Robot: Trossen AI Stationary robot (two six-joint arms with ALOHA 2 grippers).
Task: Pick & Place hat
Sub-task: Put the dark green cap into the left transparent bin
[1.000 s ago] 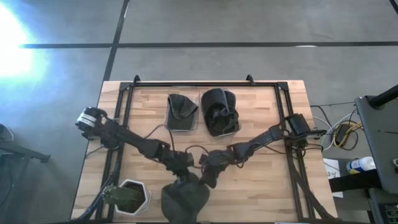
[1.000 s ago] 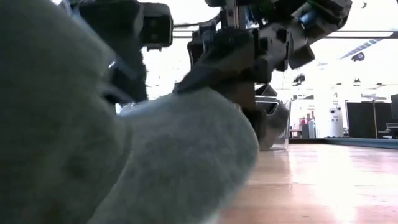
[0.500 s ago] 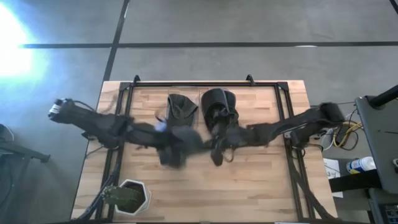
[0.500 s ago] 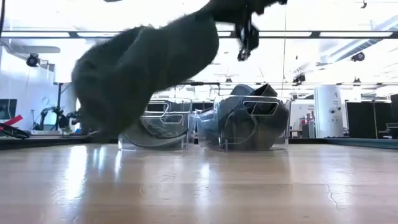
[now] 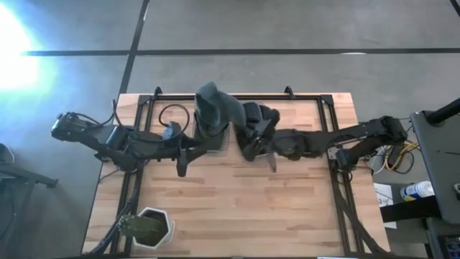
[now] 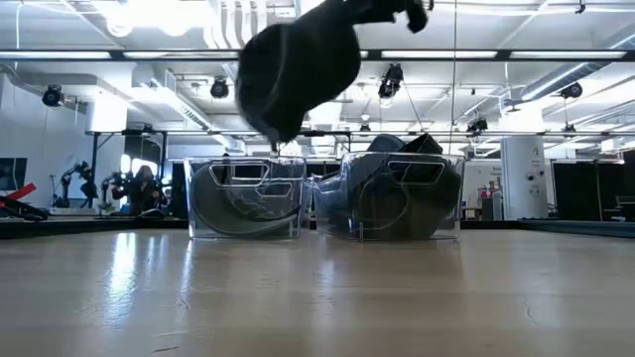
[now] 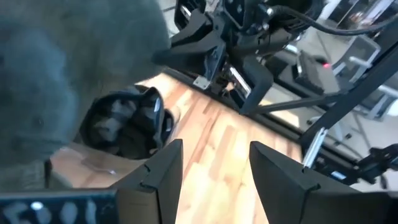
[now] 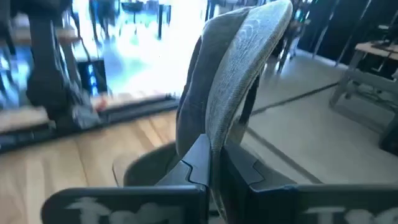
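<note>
The dark grey hat (image 5: 215, 108) is in the air over the left clear bin (image 5: 208, 137) at the table's far edge. In the low view the hat (image 6: 298, 59) hangs high above that bin (image 6: 246, 198). My right gripper (image 5: 246, 133) reaches in from the right and is shut on it; its wrist view shows the hat (image 8: 236, 74) rising from the fingers. My left gripper (image 7: 214, 180) is open beside the left bin (image 5: 201, 147), and the hat (image 7: 62, 74) fills one side of its view without lying between the fingers. My right gripper pinches the hat's edge (image 8: 214, 140) between its two fingers, coming level from the table's right side. The hat is lifted clear of the table and the bins. In the low view its body sags below and to the left of the hold.
The left bin holds a dark hat. The right clear bin (image 5: 257, 133) next to it is filled with dark hats (image 6: 397, 188). A white pot with a plant (image 5: 147, 226) stands at the near left corner. A black frame (image 5: 223, 96) runs along the far edge. Bare wood lies toward the near edge.
The hat lay at the table's near edge with both grippers on it. It has been swept up and toward the far edge and now hangs over the left bin. Both arms have swung from the near middle toward the far edge.
</note>
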